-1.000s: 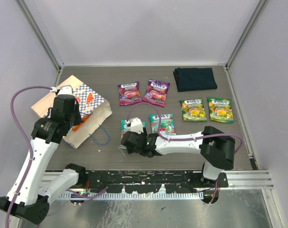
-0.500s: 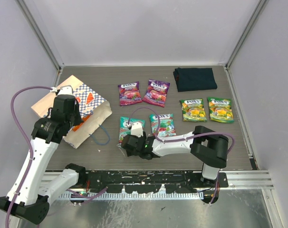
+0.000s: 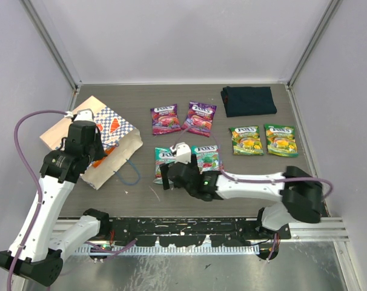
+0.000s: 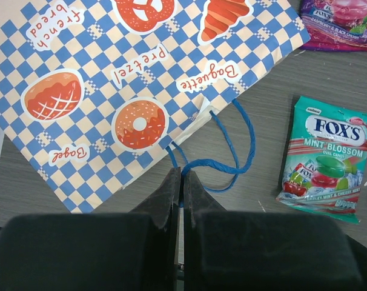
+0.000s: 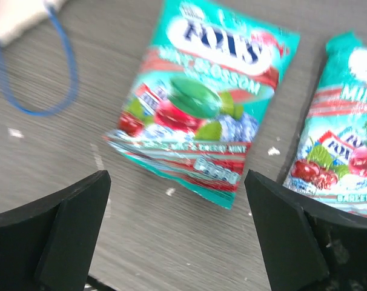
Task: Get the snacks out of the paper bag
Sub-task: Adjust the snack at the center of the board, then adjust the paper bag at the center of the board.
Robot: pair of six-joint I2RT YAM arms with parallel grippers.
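The paper bag [image 3: 108, 130] lies flat at the left, and its checkered side fills the left wrist view [image 4: 111, 79]. My left gripper [image 3: 99, 156] sits at the bag's mouth; its fingers [image 4: 181, 177] are shut with a blue cord handle [image 4: 232, 159] pinched at the tips. My right gripper [image 3: 166, 179] is open and empty, hovering just in front of a teal packet [image 5: 201, 109] lying flat. A second teal packet [image 3: 209, 159] lies beside it. Two purple packets [image 3: 165, 119] and two green packets [image 3: 262, 140] lie farther back.
A dark navy folded cloth [image 3: 249, 100] lies at the back right. Grey walls close in the table on three sides. A metal rail [image 3: 189, 230] runs along the near edge.
My right arm's elbow has swung out to the right and its wrist has shifted right and back over the left teal packet. The left arm and bag have not moved.
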